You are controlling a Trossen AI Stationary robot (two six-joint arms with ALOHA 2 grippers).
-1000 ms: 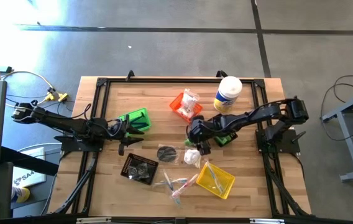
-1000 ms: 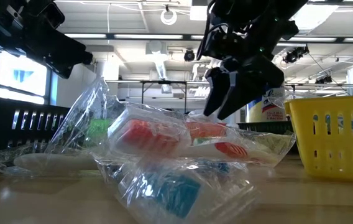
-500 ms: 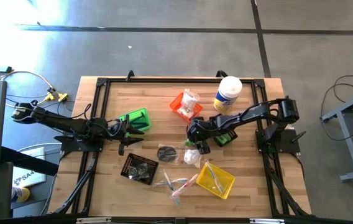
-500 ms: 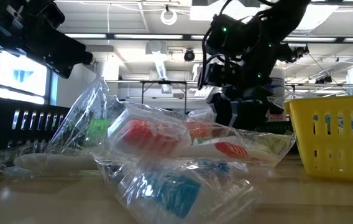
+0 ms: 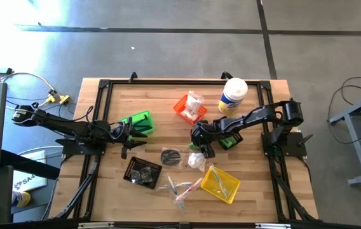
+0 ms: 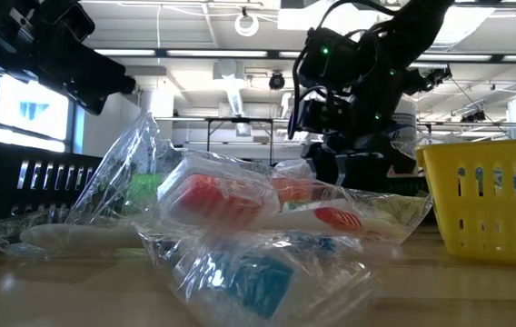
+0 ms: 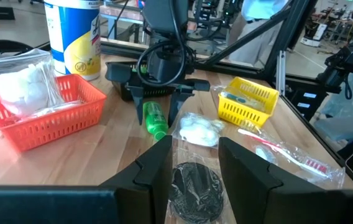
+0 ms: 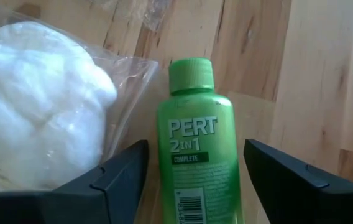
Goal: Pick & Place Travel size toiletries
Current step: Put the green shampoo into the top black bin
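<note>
A green Pert mini bottle (image 8: 195, 155) lies flat on the wood, its cap pointing away from my right gripper (image 8: 195, 180). That gripper is open and low over the table middle (image 5: 201, 145), one finger on each side of the bottle with a thin gap on both sides. The left wrist view shows the same straddle over the bottle (image 7: 155, 119). A clear packet of white cotton (image 8: 36, 106) lies right beside the bottle. A black round piece (image 7: 195, 186) lies in front of my left gripper (image 7: 192, 171), which is open and waits at the table's left (image 5: 129, 137). Clear-wrapped toothbrushes (image 5: 180, 187) lie near the near edge.
An orange bin (image 5: 190, 107) holding white packets and the yellow-labelled canister (image 5: 233, 95) stand toward the far side. A green bin (image 5: 139, 122) sits by the left arm, with a black bin (image 5: 143, 172) and a yellow bin (image 5: 220, 183) near the front edge. Bare wood shows at far left.
My right gripper has come down toward the table, from raised and tilted to low over the green bottle, with its fingers now straddling the bottle. The bottle and the other items have stayed where they were.
</note>
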